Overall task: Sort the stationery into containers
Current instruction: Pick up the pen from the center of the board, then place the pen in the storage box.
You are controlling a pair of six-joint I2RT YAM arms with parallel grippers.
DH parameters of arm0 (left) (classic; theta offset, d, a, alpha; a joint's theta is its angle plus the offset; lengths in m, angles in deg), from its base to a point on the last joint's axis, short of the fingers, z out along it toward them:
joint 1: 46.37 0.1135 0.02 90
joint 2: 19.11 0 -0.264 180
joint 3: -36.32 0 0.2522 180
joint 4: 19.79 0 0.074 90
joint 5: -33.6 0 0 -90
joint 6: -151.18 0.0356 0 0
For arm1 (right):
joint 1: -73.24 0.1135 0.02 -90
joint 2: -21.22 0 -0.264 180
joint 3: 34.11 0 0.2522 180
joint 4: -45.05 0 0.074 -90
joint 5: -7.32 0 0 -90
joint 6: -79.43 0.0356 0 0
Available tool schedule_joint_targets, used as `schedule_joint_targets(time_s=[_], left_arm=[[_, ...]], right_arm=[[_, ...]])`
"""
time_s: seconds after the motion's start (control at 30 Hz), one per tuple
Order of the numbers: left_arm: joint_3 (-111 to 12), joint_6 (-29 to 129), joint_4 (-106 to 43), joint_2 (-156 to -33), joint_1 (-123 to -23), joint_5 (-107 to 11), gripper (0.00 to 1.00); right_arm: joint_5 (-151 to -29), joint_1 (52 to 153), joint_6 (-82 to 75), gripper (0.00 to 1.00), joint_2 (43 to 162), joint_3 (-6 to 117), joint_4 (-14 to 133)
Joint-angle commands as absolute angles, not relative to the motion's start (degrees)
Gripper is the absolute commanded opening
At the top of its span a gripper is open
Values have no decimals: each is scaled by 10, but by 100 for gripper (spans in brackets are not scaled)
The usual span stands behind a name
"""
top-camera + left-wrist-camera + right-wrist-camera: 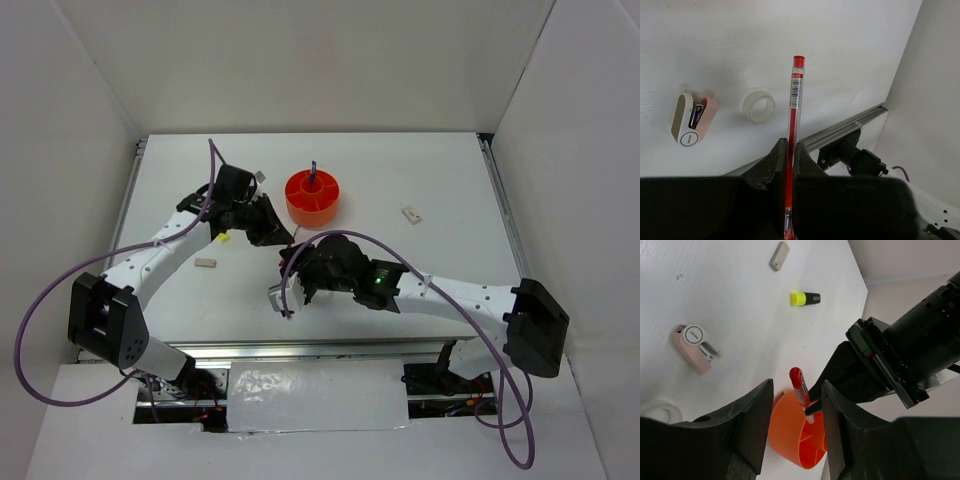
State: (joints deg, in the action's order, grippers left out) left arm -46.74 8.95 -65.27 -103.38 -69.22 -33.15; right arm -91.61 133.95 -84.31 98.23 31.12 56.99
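My left claw (788, 145) is clamped on the red pen (792, 115), gripping its lower half so the capped end sticks out past the fingertips. On the right wrist camera that pen hangs tilted over the rim of the orange organizer (312, 217); I cannot tell whether its tip touches anything inside. My right claw (797, 387) hovers high just in front of the organizer with its fingers apart and nothing between them. A blue pen (313, 172) stands upright in the middle of the organizer.

On the table (420, 170), the pink-and-white stapler (690, 117) and the tape ring (758, 106) lie side by side, not touching. The short yellow marker (805, 298) lies near the left arm. One eraser (205, 263) lies near it, and the other (411, 213) sits well off to the organizer's right.
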Motion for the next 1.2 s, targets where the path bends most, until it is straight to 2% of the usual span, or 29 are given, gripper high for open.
schedule_joint_targets(time_s=[0.0, 0.07, 0.23, 0.33, 0.37, 0.4, 0.43, 0.47, 0.5, 0.53, 0.57, 0.73, 0.87, 0.9, 1.0, 1.07, 1.17], left_arm=[[-491, 103, -645, -1038, -697, -313, 0], [-487, 108, -642, -1037, -702, -308, 0], [-483, 113, -642, -1031, -710, -314, 0], [-479, 114, -639, -1032, -711, -307, 0], [-479, 114, -635, -1033, -710, -301, 0], [-479, 113, -634, -1034, -710, -301, 0], [-479, 113, -633, -1033, -710, -301, 5], [-479, 113, -631, -1032, -710, -300, 17], [-481, 116, -630, -1032, -709, -303, 55], [-484, 125, -630, -1029, -707, -305, 79], [-492, 129, -631, -1027, -700, -310, 99], [-537, 154, -633, -1034, -636, -289, 99], [-559, 177, -612, -1027, -526, -257, 99], [-560, 204, -593, -1017, -514, -272, 99], [-549, 273, -565, -992, -494, -318, 99], [-516, 285, -511, -978, -480, -308, 99], [-465, 269, -436, -960, -448, -249, 99]], right_arm=[[-943, 1332, -862, 49, 992, 342, 562], [-947, 1325, -873, 45, 998, 341, 555], [-959, 1314, -896, 40, 1002, 334, 530], [-960, 1316, -902, 25, 1002, 341, 535], [-958, 1315, -905, 11, 1002, 340, 532], [-958, 1315, -905, 6, 997, 334, 522], [-959, 1315, -905, 0, 993, 330, 516], [-962, 1315, -904, 0, 987, 322, 512], [-964, 1316, -901, 0, 974, 318, 506], [-967, 1316, -899, 0, 966, 315, 506], [-971, 1316, -882, 0, 949, 312, 506], [-981, 1292, -783, 0, 893, 308, 503], [-1001, 1217, -587, 0, 873, 349, 470], [-1003, 1176, -487, 0, 878, 365, 466], [-1011, 1092, -283, 0, 932, 460, 491], [-1050, 1052, -195, 0, 990, 546, 528], [-1067, 1007, -62, 0, 1050, 607, 523]])
